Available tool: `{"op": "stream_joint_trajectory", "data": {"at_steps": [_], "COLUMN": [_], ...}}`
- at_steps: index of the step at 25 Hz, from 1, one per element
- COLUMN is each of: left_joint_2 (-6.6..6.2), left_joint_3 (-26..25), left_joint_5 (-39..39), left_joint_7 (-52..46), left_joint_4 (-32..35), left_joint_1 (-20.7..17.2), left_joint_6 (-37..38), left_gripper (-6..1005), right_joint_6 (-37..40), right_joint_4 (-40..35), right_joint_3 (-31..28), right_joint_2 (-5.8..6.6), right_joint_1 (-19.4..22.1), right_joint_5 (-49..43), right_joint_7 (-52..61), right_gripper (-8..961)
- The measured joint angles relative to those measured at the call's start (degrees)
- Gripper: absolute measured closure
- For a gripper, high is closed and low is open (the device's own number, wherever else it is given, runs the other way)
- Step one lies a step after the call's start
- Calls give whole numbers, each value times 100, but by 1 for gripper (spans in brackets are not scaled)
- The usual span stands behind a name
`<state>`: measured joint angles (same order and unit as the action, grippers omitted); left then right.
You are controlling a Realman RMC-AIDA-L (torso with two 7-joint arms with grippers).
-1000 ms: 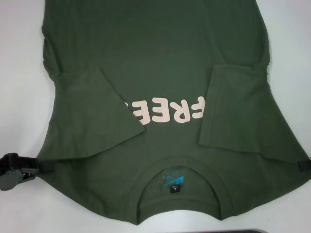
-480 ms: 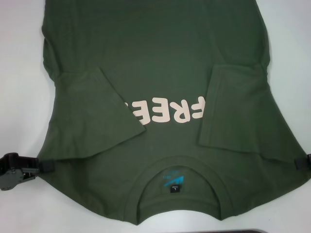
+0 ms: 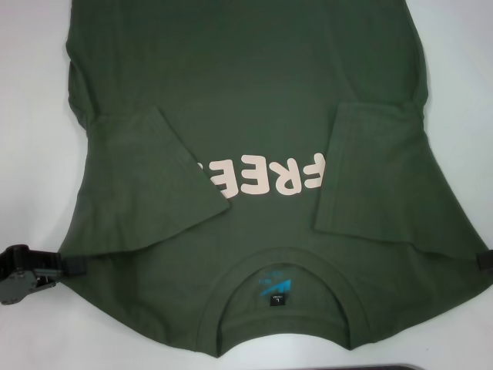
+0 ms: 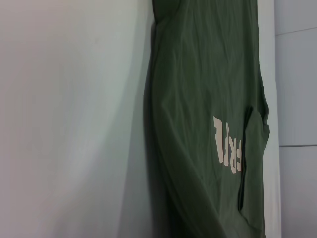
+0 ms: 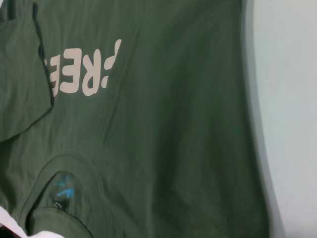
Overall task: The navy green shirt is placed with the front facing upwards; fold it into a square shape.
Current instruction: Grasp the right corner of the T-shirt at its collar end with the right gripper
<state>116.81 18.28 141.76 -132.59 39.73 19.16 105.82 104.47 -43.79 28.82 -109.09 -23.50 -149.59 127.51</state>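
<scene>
We see the navy green shirt (image 3: 254, 116) spread front-up across the white desk (image 3: 31, 92), its collar (image 3: 281, 297) at six o'clock nearest us and its hem running off toward twelve o'clock. Both sleeves are folded inward over the chest, the left sleeve (image 3: 146, 181) covering the end of the pale "FREE" lettering (image 3: 266, 176) and the right sleeve (image 3: 373, 177) its start. Our left tool (image 3: 73, 264) sits at eight o'clock, touching the shirt's shoulder edge; it grips the cloth. Our right tool (image 3: 484, 262) shows only as a dark tip at four o'clock, at the opposite shoulder edge, and we cannot tell its state.
</scene>
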Motion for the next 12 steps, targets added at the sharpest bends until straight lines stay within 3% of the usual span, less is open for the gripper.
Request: {"op": "stream_joint_trajectory", "data": {"at_steps": [12], "left_joint_2": [8], "left_joint_3": [0], "left_joint_5": [0], "left_joint_7": [4], "left_joint_4": [0], "left_joint_1": [-10], "left_joint_6": [0], "left_gripper": [919], "right_joint_6": [-28], "right_joint_4": [11], "right_joint_3": [56], "right_joint_2": [-36], "right_joint_1": [-45], "right_joint_5": [-6], "right_joint_7": [10], "right_gripper": [44]}}
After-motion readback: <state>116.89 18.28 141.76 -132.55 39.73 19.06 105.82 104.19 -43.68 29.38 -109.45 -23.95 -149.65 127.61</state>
